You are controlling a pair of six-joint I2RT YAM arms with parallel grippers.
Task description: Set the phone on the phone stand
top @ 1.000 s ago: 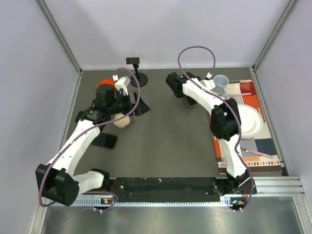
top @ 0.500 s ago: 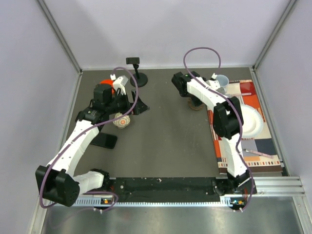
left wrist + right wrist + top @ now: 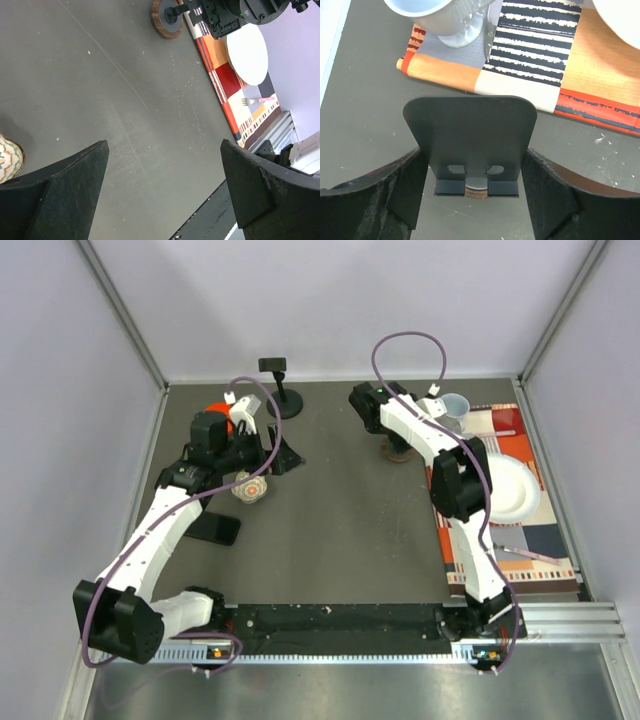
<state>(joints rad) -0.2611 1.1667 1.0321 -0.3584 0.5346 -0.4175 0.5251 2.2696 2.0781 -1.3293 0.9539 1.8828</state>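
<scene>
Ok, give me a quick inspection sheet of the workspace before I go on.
Surface: dark grey table, lightly scuffed.
Job's things: phone flat on the table beside the left arm; brown-footed grey phone stand at the right claw, nothing on it.
Clutter: patterned cup, red item, mug, white plate, striped mat, fork.
Grippers: left claw open, empty; right claw flanks that stand's plate, contact unclear.
Cables: purple loops arching above both arms.
Surroundings: pale walls, metal frame.
</scene>
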